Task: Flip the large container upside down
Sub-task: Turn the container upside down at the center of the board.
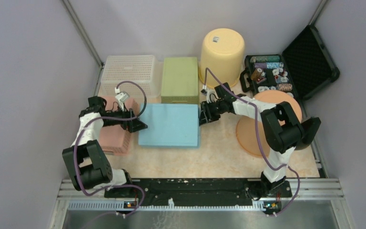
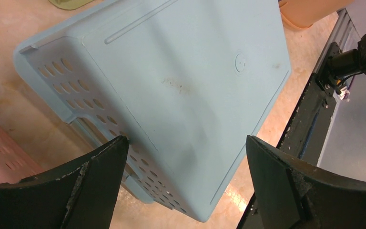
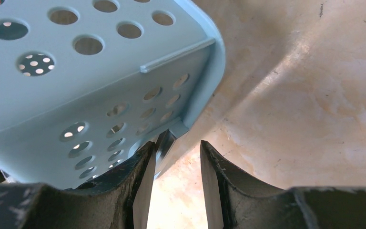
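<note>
The large container (image 1: pixel 169 125) is a light blue perforated basket lying mid-table with its flat bottom facing up. In the left wrist view the large container (image 2: pixel 186 86) shows that smooth bottom and one holed side. My left gripper (image 1: pixel 140 125) is at its left edge, and the left gripper (image 2: pixel 186 143) stands wide open, its fingers astride a corner without pinching it. My right gripper (image 1: pixel 201 117) is at the basket's right edge. The right gripper (image 3: pixel 177 145) is partly open with only table showing between its fingers, and the container's rim corner (image 3: pixel 174 133) is beside one fingertip.
A pink basket (image 1: pixel 114 133) lies under the left arm. Behind stand a white basket (image 1: pixel 127 71), a green box (image 1: pixel 179 78) and an upturned yellow bucket (image 1: pixel 221 52). An upturned orange bucket and an open black case (image 1: pixel 286 71) are at the right.
</note>
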